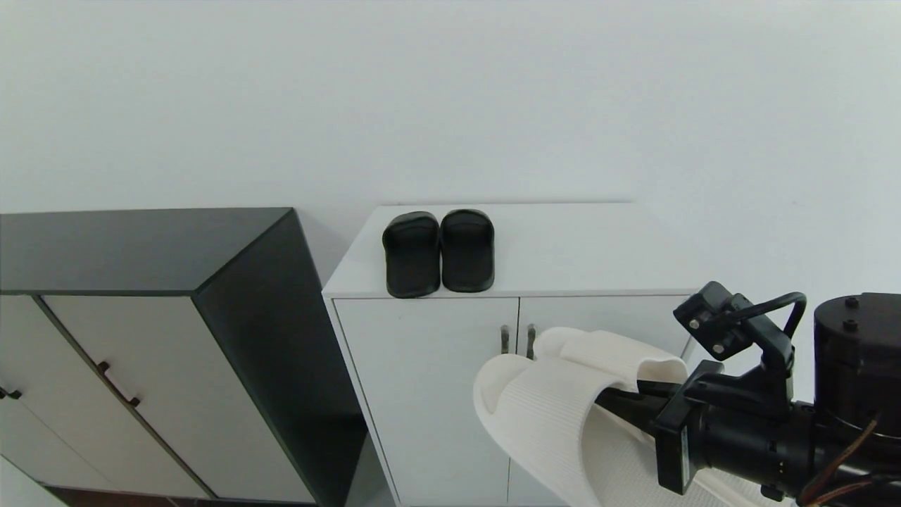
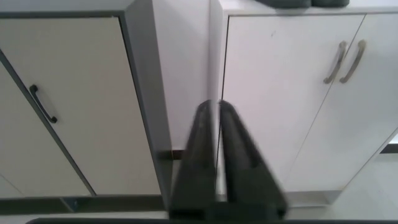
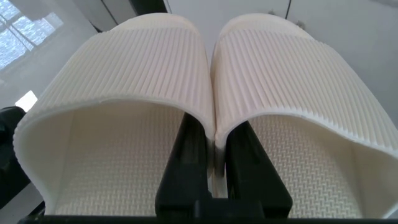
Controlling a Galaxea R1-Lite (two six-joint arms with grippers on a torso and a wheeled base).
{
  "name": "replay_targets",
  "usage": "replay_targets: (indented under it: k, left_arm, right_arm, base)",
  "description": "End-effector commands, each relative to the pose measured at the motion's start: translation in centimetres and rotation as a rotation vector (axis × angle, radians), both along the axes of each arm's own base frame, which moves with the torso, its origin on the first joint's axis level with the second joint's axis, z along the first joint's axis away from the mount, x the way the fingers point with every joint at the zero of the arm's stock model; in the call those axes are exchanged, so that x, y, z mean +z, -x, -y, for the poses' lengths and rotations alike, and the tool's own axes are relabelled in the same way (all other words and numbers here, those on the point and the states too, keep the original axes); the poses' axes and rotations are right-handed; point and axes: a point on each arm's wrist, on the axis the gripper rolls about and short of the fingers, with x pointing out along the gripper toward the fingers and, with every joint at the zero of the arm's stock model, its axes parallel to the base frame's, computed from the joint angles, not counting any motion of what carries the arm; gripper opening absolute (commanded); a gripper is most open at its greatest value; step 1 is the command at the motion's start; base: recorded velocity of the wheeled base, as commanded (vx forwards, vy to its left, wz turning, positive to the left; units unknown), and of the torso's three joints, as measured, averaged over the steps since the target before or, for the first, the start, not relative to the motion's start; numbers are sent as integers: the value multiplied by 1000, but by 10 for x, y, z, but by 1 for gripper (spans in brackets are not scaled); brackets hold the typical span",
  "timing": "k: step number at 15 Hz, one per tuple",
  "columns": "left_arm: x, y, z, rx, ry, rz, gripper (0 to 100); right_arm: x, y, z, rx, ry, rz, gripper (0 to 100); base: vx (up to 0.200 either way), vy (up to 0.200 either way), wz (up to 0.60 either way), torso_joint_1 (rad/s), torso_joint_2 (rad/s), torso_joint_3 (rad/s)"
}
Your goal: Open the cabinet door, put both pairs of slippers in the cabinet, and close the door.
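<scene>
- Dark-framed cabinet (image 1: pixel 267 338): stands just beside the white cabinet, on its left in the head view. It has a black top and side, and pale doors with small black handles (image 1: pixel 118 386).
- White cabinet (image 1: pixel 577 246): stands against the plain wall. Both of its doors are shut, and their edges meet at the middle of its front.
- Pair of white ribbed slippers (image 1: pixel 556 415): held up in the air in front of the white cabinet's right door (image 1: pixel 598 313), below the level of its top. They are side by side with their toes pointing toward the door, and apart from it.
- Pair of black slippers (image 1: pixel 438 252): lies flat on the white cabinet's top, above its left door (image 1: pixel 422 394) and near the front edge. The two are side by side and touching.
- Right gripper (image 3: pixel 214 143): in front of the white cabinet's right door. Its fingers (image 3: pixel 186 162) reach in under the straps and pinch the white slippers' two inner walls together.
- Left gripper (image 2: pixel 219 112): low in front of the gap between the white cabinet and the dark-framed one. Its fingers (image 2: pixel 199 155) are pressed together with nothing between them.
- Two metal bar handles (image 1: pixel 504 339): upright, one on each side of the seam between the white cabinet's doors, near its top.
</scene>
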Motion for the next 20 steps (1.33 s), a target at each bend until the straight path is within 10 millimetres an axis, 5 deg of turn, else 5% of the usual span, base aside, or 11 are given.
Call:
replay_targets:
  k: [1, 20]
  left_arm:
    - [0, 0, 0, 0, 0, -1, 100]
    - [0, 0, -2, 75, 22, 3, 100]
  right_arm:
    - [-4, -1, -1, 1, 11, -11, 0]
    - [-6, 14, 2, 48, 30, 8, 0]
  base:
    - [0, 0, 0, -242, 544, 315]
    - [0, 0, 0, -163, 491, 324]
